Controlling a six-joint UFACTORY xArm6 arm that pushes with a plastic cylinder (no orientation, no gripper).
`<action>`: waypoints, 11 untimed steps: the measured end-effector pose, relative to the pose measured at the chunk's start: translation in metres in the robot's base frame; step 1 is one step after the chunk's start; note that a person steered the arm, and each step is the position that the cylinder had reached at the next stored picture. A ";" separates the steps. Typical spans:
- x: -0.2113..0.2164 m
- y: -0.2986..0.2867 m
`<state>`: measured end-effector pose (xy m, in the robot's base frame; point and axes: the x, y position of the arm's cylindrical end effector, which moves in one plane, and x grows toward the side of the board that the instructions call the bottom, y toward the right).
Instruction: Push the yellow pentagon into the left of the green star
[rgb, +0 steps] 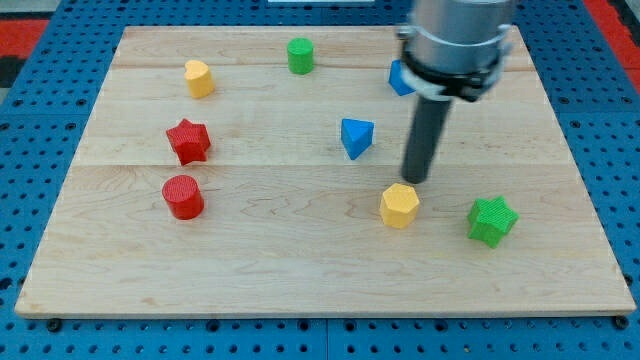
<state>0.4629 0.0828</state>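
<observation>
The yellow pentagon (399, 205) sits on the wooden board right of centre, toward the view's bottom. The green star (492, 220) lies to its right, a short gap apart. My tip (415, 181) is just above and slightly right of the yellow pentagon, very close to its upper edge; I cannot tell if it touches. The dark rod rises to the arm's grey body at the view's top.
A blue triangular block (356, 136) lies left of the rod. Another blue block (400, 77) is partly hidden behind the arm. A green cylinder (300, 55), a yellow block (199, 78), a red star (188, 141) and a red cylinder (183, 196) lie leftward. The board (300, 270) ends on a blue surround.
</observation>
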 end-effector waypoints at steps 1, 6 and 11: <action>0.023 -0.021; 0.083 -0.013; -0.023 0.011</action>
